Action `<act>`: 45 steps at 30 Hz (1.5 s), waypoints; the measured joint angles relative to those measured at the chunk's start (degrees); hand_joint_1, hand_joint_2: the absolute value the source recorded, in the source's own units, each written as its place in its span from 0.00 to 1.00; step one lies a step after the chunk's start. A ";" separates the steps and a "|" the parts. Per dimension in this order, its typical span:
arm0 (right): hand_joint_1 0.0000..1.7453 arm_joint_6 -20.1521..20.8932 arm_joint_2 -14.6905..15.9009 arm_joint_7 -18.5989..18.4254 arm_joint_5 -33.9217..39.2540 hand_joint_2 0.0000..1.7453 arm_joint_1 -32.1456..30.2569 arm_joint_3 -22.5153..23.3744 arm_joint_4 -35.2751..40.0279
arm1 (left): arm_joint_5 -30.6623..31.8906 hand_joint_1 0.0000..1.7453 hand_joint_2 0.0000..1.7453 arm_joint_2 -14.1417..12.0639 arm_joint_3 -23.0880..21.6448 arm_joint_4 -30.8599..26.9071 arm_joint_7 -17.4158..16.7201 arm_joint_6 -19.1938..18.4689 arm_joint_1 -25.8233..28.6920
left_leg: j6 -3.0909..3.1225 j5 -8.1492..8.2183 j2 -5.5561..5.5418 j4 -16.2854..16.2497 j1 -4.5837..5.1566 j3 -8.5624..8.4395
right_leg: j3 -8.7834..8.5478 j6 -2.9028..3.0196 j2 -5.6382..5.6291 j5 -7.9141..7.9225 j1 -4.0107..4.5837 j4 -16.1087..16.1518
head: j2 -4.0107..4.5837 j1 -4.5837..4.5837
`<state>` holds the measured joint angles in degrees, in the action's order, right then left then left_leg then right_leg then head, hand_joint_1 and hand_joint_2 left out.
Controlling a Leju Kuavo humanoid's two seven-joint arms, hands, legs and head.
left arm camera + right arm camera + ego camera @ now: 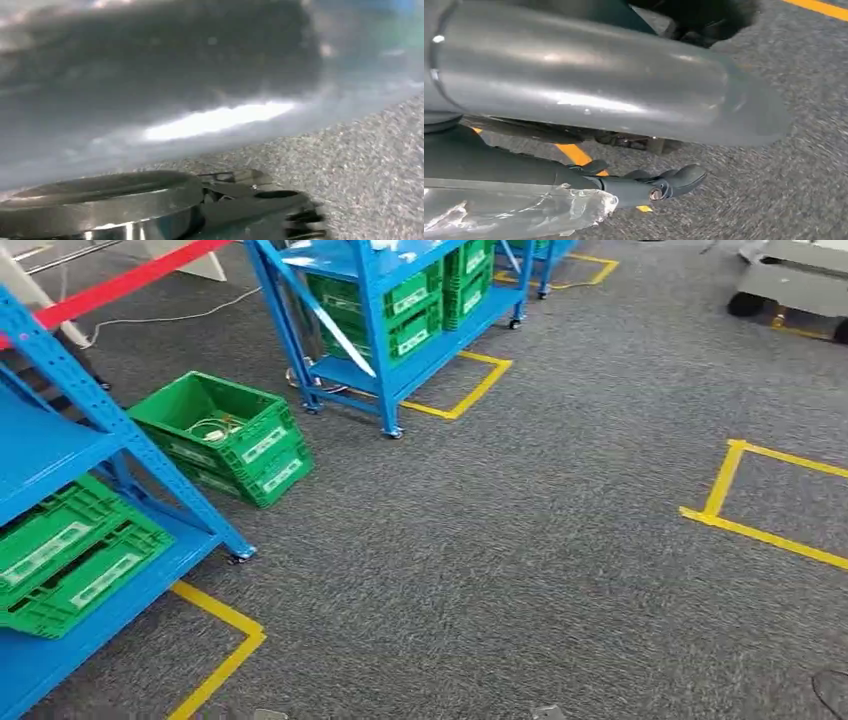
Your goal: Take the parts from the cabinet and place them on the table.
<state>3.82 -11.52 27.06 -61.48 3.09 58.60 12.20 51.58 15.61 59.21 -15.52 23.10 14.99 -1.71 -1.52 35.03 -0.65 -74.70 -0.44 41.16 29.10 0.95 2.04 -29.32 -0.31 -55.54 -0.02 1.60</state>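
A blue cabinet (95, 405) stands at the left in the head view, with green crates (70, 560) on its lower shelf. In the right wrist view my right hand (644, 187) hangs over the grey carpet. A crumpled clear plastic wrap (524, 215) lies along its dark wrist behind the fingers, which look empty. In the left wrist view my left hand (280, 215) is blurred beside a shiny metal ring (100, 200). I cannot tell how its fingers lie.
An open green crate (225, 435) with cables sits on the carpet by the cabinet. A second blue rack (390, 310) on wheels holds more green crates farther back. Yellow tape (760, 530) marks squares on the floor. A grey wheeled base (790, 280) stands far right.
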 joint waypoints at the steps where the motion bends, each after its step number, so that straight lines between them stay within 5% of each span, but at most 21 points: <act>1: 0.00 0.00 0.00 0.00 0.00 0.00 0.02 0.00 0.00 | 0.00 0.00 0.00 -0.07 0.00 0.00 0.00 0.00 0.12 | -0.14 -1.40 0.12 1.17 -0.13 -0.68 | -0.12 -0.07 0.74 -0.11 0.00 0.00 | 0.02 -0.02; 3: 0.00 0.02 0.00 0.00 -0.02 0.00 0.07 -0.02 0.00 | 0.00 0.00 0.00 -0.11 0.02 0.00 0.00 0.00 0.15 | -0.15 -6.40 1.11 9.77 -0.21 -5.19 | -0.65 -0.37 2.10 -0.47 -0.04 0.00 | 0.00 -0.05; 4: 0.00 0.02 -0.02 0.02 0.00 0.00 0.06 -0.02 0.00 | 0.02 0.00 0.00 -0.11 0.00 0.00 0.00 0.00 0.12 | -0.02 -8.54 3.03 14.75 -0.18 -8.01 | -1.05 -0.62 2.64 -0.72 -0.03 0.00 | 0.02 -0.02; 5: 0.00 0.02 0.00 0.02 0.00 0.00 0.04 -0.02 0.02 | 0.07 0.00 0.00 -0.09 0.00 0.00 0.00 0.00 -0.02 | 0.05 -7.81 5.68 17.17 0.51 -9.51 | -1.08 -1.03 3.23 -1.09 0.50 -0.08 | 0.02 -0.09; 9: 0.00 0.04 -0.02 0.04 -0.02 0.00 0.40 -0.02 0.04 | 0.17 0.00 0.00 -0.09 0.04 0.00 0.07 0.00 0.23 | 1.94 -7.83 3.29 17.66 0.70 -9.00 | -1.83 -1.98 5.51 -1.61 0.50 -0.13 | 0.02 0.06; 12: 0.00 0.04 -0.02 0.09 -0.02 0.00 0.52 -0.02 0.04 | 0.57 0.00 0.00 0.02 0.04 0.00 0.15 0.00 0.04 | 3.00 -8.18 1.51 18.03 0.20 -9.15 | 1.55 -2.72 -1.01 -6.17 -0.10 -7.02 | 0.00 0.57; 15: 0.00 0.04 0.00 0.09 -0.02 0.00 0.16 -0.02 0.04 | 0.70 0.00 0.00 0.04 0.04 0.00 0.24 -0.13 -0.01 | 3.15 -8.13 -0.67 17.99 0.32 -9.16 | 8.11 -2.86 -1.93 -10.30 -0.11 -19.49 | 0.00 0.63; 17: 0.00 0.02 0.00 0.09 -0.02 0.00 0.14 -0.02 0.09 | 0.70 0.00 0.00 0.04 0.04 0.00 0.24 -0.13 0.08 | 3.14 -8.12 -2.36 17.95 0.33 -9.37 | 7.39 -2.59 -2.02 -6.31 -0.13 -15.99 | 0.00 0.63; 19: 0.00 0.02 0.00 0.11 -0.02 0.00 0.18 -0.02 0.11 | 0.70 0.00 0.00 0.15 0.04 0.00 0.33 -0.15 -0.02 | 3.00 -8.04 -4.12 17.94 0.27 -9.70 | 2.79 -2.21 -3.92 -0.13 -0.29 -5.13 | 0.02 0.65; 20: 0.00 0.02 0.00 0.09 -0.02 0.00 0.15 -0.02 0.13 | 0.70 0.00 0.00 0.20 0.04 0.00 0.35 -0.15 -0.03 | 2.79 -8.02 -4.69 17.92 0.29 -9.59 | 1.50 -2.05 -6.95 -0.22 -0.49 -2.53 | 0.02 0.65; 21: 0.00 0.02 0.00 0.15 -0.02 0.00 0.14 -0.02 0.13 | 0.70 0.00 0.00 0.20 0.04 0.00 0.35 -0.15 -0.23 | 2.41 -8.01 -5.31 17.52 0.49 -9.30 | 1.21 -2.04 -7.45 -0.35 -0.71 -1.17 | 0.00 0.59; 25: 0.00 0.02 -0.13 0.13 -0.02 0.00 0.28 0.00 0.13 | 0.70 0.00 0.00 0.11 0.04 0.00 0.41 -0.13 0.10 | 0.88 -8.37 -7.44 17.66 -0.07 -8.43 | 0.66 -1.00 -4.76 0.18 -0.89 -0.84 | 0.02 0.61; 28: 0.00 0.02 -0.07 0.17 -0.02 0.00 0.16 0.00 0.20 | 0.70 0.00 0.00 0.13 0.04 -0.02 0.44 -0.13 -0.10 | 0.10 -2.39 -0.97 8.59 0.23 -4.43 | 0.61 -0.39 -2.17 0.24 -0.50 -0.70 | 0.00 -0.26; 30: 0.00 0.02 -0.07 0.17 -0.02 0.00 -0.12 0.02 0.20 | 0.81 0.00 0.00 0.18 0.04 0.00 0.44 -0.20 -0.04 | -0.22 0.87 -0.04 0.42 0.05 -0.92 | 0.71 -0.32 -0.07 0.21 -0.29 -0.76 | 0.02 -0.26; 31: 0.00 0.02 -0.07 0.17 -0.02 0.00 -0.11 0.02 0.20 | 0.81 0.00 0.00 0.15 0.04 -0.02 0.44 -0.30 0.08 | -0.27 0.38 0.05 0.13 -0.02 -1.06 | 0.71 -0.32 0.77 0.21 -0.26 -0.76 | 0.00 -0.27; 34: 0.00 0.02 -0.09 0.18 -0.02 0.00 0.12 0.02 0.20 | 0.83 0.00 0.00 0.11 0.07 -0.02 0.44 -0.52 0.13 | 0.00 -5.87 1.20 11.47 0.01 -7.65 | 0.52 -0.36 2.73 0.19 -0.22 -0.80 | 0.02 -0.31; 35: 0.00 0.02 -0.09 0.20 -0.02 0.00 0.19 0.02 0.20 | 0.85 0.00 0.00 0.11 0.07 -0.04 0.46 -0.59 0.07 | 0.40 -7.43 4.06 16.42 0.21 -10.59 | 0.37 -0.43 3.29 0.15 -0.07 -0.80 | 0.00 -0.29; 36: 0.00 0.04 -0.09 0.24 -0.02 0.00 0.19 0.02 0.20 | 0.87 0.00 0.00 0.11 0.07 -0.07 0.46 -0.66 -0.12 | 0.48 -7.10 5.22 18.13 0.74 -11.18 | 0.58 -0.75 3.75 -0.05 0.47 -1.25 | 0.02 -0.48; 40: 0.00 0.13 -0.09 0.24 -0.02 0.00 0.44 0.02 0.20 | 1.05 0.00 0.00 0.22 0.09 -0.09 0.50 -0.76 0.23 | 1.98 -7.78 3.09 18.45 0.68 -10.09 | 0.62 -1.51 6.16 0.21 0.53 -1.25 | 0.00 -0.42; 43: 0.00 0.13 -0.09 0.33 -0.02 0.00 0.52 0.02 0.20 | 1.25 0.00 0.00 0.42 0.15 -0.15 0.52 -0.85 -0.07 | 3.26 -8.97 1.41 18.60 0.26 -9.02 | 3.79 -2.35 -1.00 -6.90 -0.02 -9.12 | 0.00 0.04; 45: 0.00 0.13 -0.07 0.33 -0.02 0.00 0.33 0.05 0.20 | 1.36 0.00 0.00 0.42 0.17 -0.17 0.52 -0.94 -0.18 | 3.27 -9.78 -0.03 18.52 0.35 -7.94 | 6.72 -2.50 -1.91 -11.18 -0.01 -17.59 | 0.02 0.15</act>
<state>3.96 -11.58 27.39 -61.51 3.42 58.64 12.39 52.94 16.02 59.38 -15.69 23.63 14.05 -1.89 1.74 25.26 -0.68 -56.17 -0.08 33.23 35.82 -1.55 0.13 -40.51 -0.31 -73.12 0.00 1.75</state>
